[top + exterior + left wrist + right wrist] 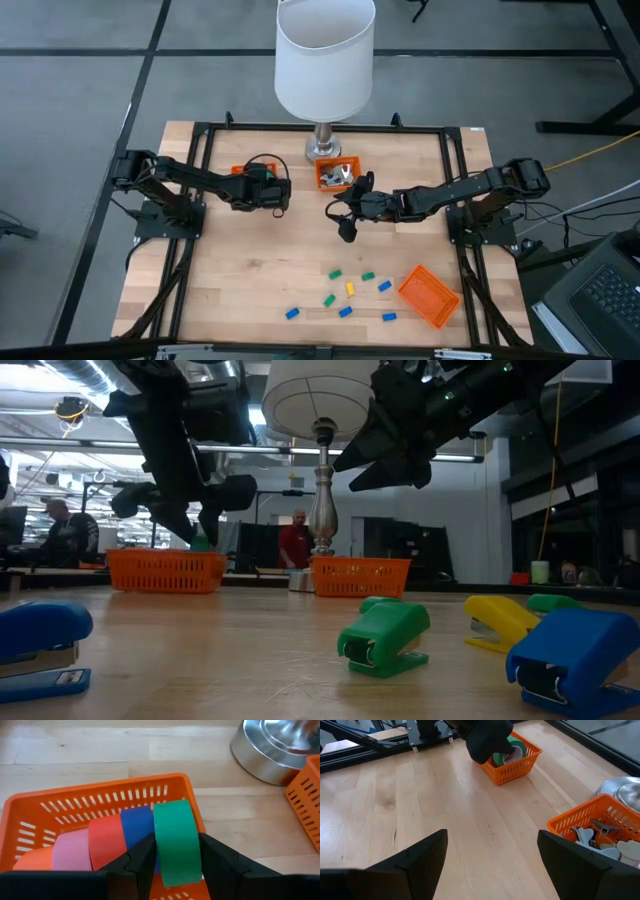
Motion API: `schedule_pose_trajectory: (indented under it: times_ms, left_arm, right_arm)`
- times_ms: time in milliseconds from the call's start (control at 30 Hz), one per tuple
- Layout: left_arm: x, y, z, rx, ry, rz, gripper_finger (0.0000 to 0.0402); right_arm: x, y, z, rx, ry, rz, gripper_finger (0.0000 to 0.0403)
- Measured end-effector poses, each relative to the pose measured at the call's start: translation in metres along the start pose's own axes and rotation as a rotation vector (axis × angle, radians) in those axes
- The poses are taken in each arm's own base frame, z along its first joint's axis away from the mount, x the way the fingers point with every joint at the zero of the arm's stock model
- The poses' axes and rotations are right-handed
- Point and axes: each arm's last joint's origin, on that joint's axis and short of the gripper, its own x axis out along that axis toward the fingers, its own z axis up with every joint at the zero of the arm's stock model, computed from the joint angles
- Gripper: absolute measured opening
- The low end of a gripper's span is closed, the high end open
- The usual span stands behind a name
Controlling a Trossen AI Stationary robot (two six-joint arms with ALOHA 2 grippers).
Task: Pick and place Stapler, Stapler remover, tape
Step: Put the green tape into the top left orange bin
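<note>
An orange basket [100, 795] at the table's far left holds tape rolls standing on edge: orange, pink, red [106, 840] and blue. My left gripper [177, 845] reaches down into it, shut on a green tape roll [175, 827] beside the blue one. My right gripper [491, 835] hangs open over bare wood at mid-table, touching nothing. Small blue, green [385, 640] and yellow staplers lie near the front edge [350, 288]. Silvery staple removers [600, 837] fill a second orange basket [337, 175] at the far middle. My left gripper pinches the green roll between its two fingers [145, 857], one on each flat side [159, 855]. The fingers slant down from the near side. The roll stands on edge inside the basket, against the blue roll; whether its bottom rests there I cannot tell.
A lamp with a white shade [325, 55] stands on a metal base [270, 750] at the far middle, between the two baskets. A third orange basket [430, 295] lies tilted at the front right. A black frame [200, 130] rims the table.
</note>
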Motion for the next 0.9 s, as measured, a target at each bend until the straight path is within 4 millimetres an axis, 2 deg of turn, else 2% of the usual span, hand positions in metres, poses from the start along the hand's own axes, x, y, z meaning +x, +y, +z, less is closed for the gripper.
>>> schedule_pose_trajectory:
  times_ms: [467,700,900]
  left_arm:
    - [0.0,-0.001,-0.001,0.154,0.054,-0.017,0.0141]
    - [0.003,0.0,0.001,0.143,0.087,-0.016,0.0142]
    - [-0.003,-0.009,0.01,0.281,0.099,-0.047,0.016]
  right_arm:
    - [0.0,0.0,0.0,0.0,0.0,0.0,0.0313]
    - [0.0,0.0,0.0,0.0,0.0,0.0,0.0313]
    - [0.0,0.0,0.0,0.0,0.0,0.0,0.0313]
